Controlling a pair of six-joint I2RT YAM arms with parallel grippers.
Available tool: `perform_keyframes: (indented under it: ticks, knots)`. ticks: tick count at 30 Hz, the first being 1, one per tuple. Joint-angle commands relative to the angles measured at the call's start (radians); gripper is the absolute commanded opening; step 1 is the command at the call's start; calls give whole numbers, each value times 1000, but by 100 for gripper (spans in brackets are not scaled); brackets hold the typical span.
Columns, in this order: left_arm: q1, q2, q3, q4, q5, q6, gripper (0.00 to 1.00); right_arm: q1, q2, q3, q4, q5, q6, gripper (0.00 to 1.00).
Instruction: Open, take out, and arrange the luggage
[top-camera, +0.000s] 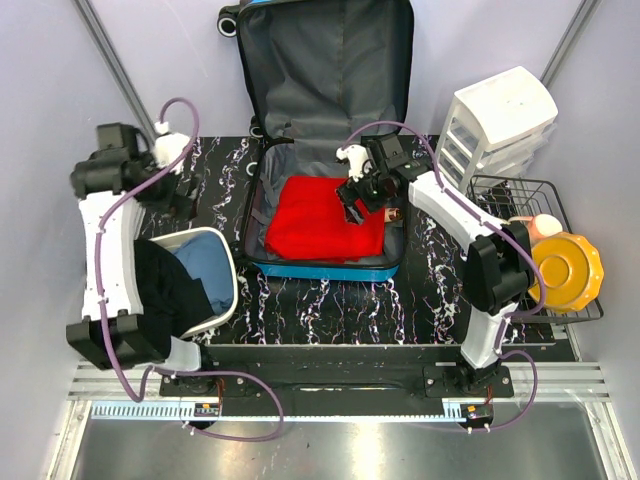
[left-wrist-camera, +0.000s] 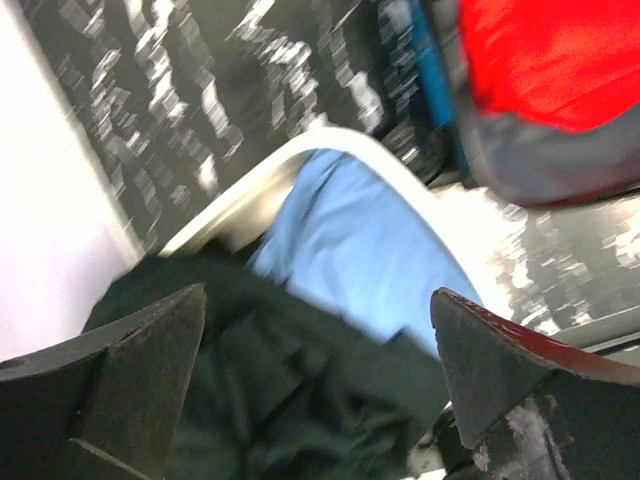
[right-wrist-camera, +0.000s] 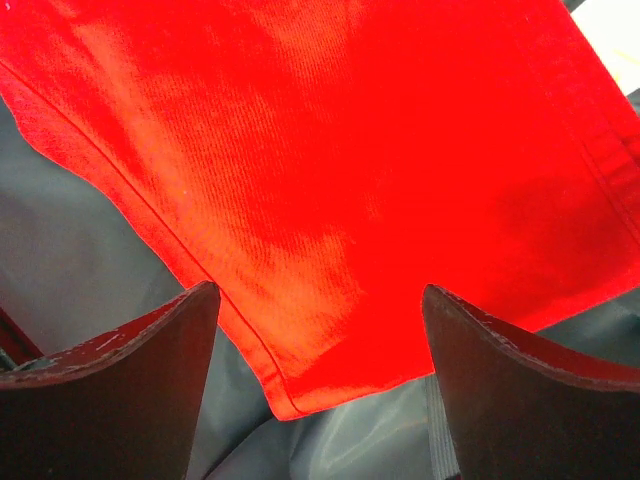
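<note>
left arm, right arm: white links, black joints | cables: purple | jaws: dark wedges

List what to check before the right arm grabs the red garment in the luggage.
1. Luggage lid swung open: ok.
2. Right gripper open, poised over the red garment's corner: ok.
3. Red garment lying free in the luggage, nothing on top: ok.
4. Left gripper open, holding nothing, near the white tub: ok.
5. Room left in the tub, with the black garment and blue garment inside: cannot tell.
6. Anything hidden under the red garment: cannot tell.
</note>
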Motion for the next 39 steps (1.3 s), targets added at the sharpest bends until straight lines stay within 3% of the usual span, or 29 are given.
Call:
perform_keyframes:
  ticks: [1,5,8,16,34,36,37,39]
  knots:
    - [-177,88,44,205,199,-358,99,-23,-80,9,-18,1,49,89]
    - [-369,222,35,306,222,-442,99,-30,-133,-43,-51,-13,46,89]
    - [-444,298,16,423,187,-489,99,-30,-179,-89,-76,-22,44,89]
    - [-481,596,120,466,94,-657,99,-35,-256,-134,-105,-18,64,89]
    - [-544,817,64,527,-207,-769,99,-52,-213,-95,-108,-6,46,89]
    - [-546,840,68,527,-148,-775,94,-53,-215,-98,-108,-6,46,89]
    - [-546,855,74,526,-123,-770,81,-56,-213,-100,-108,-4,43,89]
    - [-546,843,73,527,-80,-766,68,-56,-215,-100,-107,4,37,89]
